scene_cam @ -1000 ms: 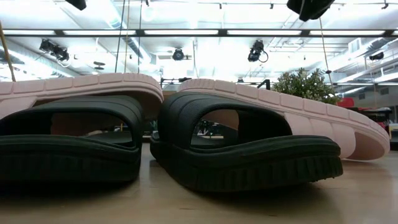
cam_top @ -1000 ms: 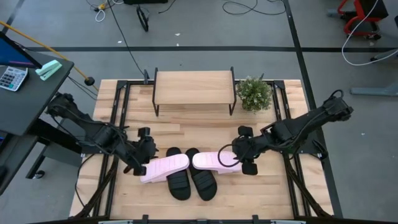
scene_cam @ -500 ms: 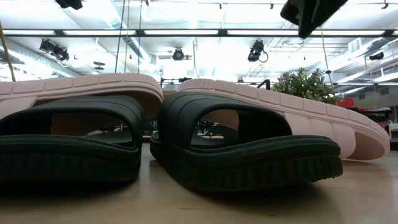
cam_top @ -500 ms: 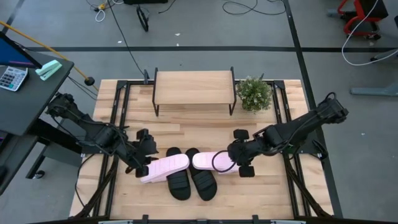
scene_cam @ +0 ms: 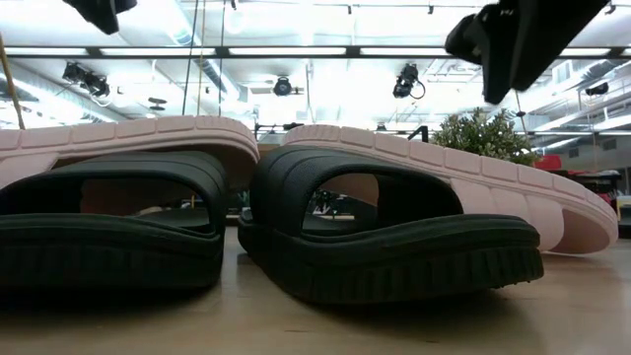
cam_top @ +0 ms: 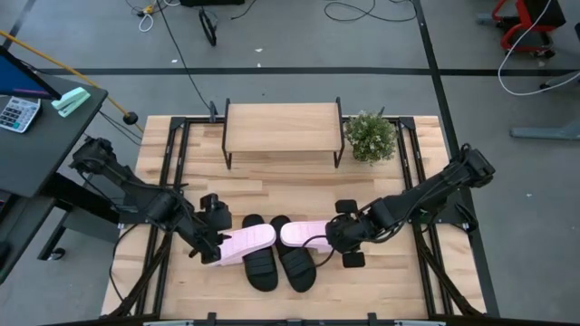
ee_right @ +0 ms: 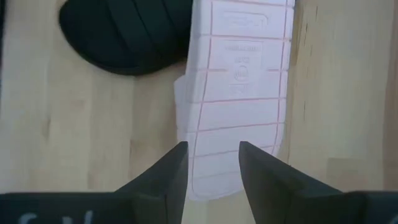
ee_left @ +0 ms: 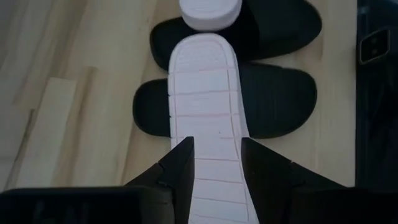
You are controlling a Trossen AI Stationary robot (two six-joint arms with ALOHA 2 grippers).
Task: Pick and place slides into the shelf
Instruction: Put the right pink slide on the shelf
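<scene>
Two pale pink slides, left point(cam_top: 243, 242) and right point(cam_top: 304, 234), lie sole up. Their inner ends rest on the two black slides point(cam_top: 261, 265) point(cam_top: 295, 263), and their outer ends slope down to the table. My left gripper point(ee_left: 214, 146) hangs open above the outer end of the left pink slide point(ee_left: 205, 93), touching nothing. My right gripper point(ee_right: 213, 149) hangs open above the outer end of the right pink slide point(ee_right: 239, 81). In the low view both grippers stay high above the slides point(scene_cam: 394, 187). The shelf point(cam_top: 283, 127) stands at the far middle of the table.
A small potted plant point(cam_top: 370, 136) stands right of the shelf. Bare wooden tabletop point(cam_top: 399, 281) lies at the near right and near left. A dark side table with a calculator point(cam_top: 18, 113) stands beyond the table's left edge.
My right gripper has come down and moved toward the table's left, over the outer end of the right pink slide. My left gripper has rolled a little about its own pointing line while staying over the left pink slide. No slide has moved.
</scene>
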